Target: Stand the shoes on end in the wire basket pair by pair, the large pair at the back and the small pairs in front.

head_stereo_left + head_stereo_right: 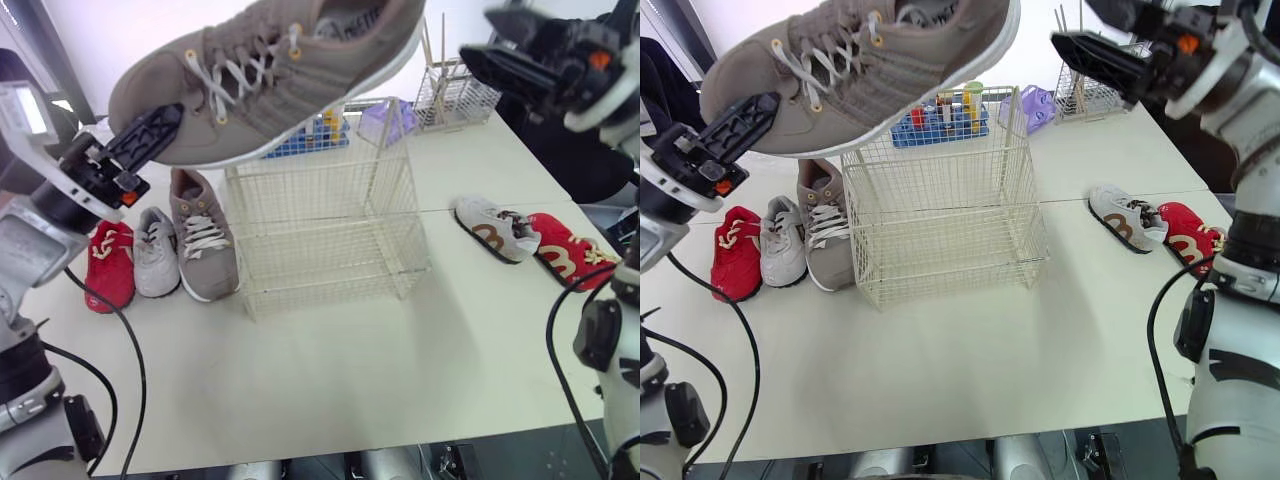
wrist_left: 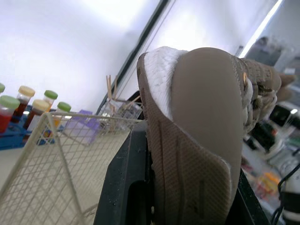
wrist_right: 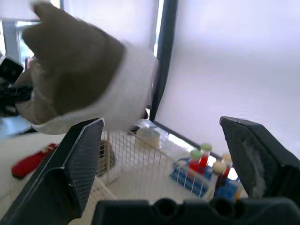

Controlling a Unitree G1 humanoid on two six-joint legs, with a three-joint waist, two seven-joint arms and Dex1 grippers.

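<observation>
A large taupe lace-up shoe point(image 1: 270, 70) hangs high above the cream wire basket point(image 1: 320, 210), toe toward my left. My left gripper point(image 1: 140, 140) is shut on its toe; in the left wrist view its sole point(image 2: 201, 140) sits between the black fingers point(image 2: 126, 187). My right gripper point(image 1: 500, 60) is open in the air just off the shoe's heel point(image 3: 79, 79), not touching it. The matching taupe shoe point(image 1: 203, 250) lies left of the basket, beside a small grey shoe point(image 1: 155, 252) and a small red shoe point(image 1: 110, 265). A small grey-white shoe point(image 1: 495, 228) and a small red shoe point(image 1: 565, 250) lie to the basket's right.
Behind the basket stand a blue rack of capped tubes point(image 1: 940, 115), a purple container point(image 1: 388, 120) and a small wire holder with sticks point(image 1: 455, 90). The white table point(image 1: 350, 370) has open room in front of the basket.
</observation>
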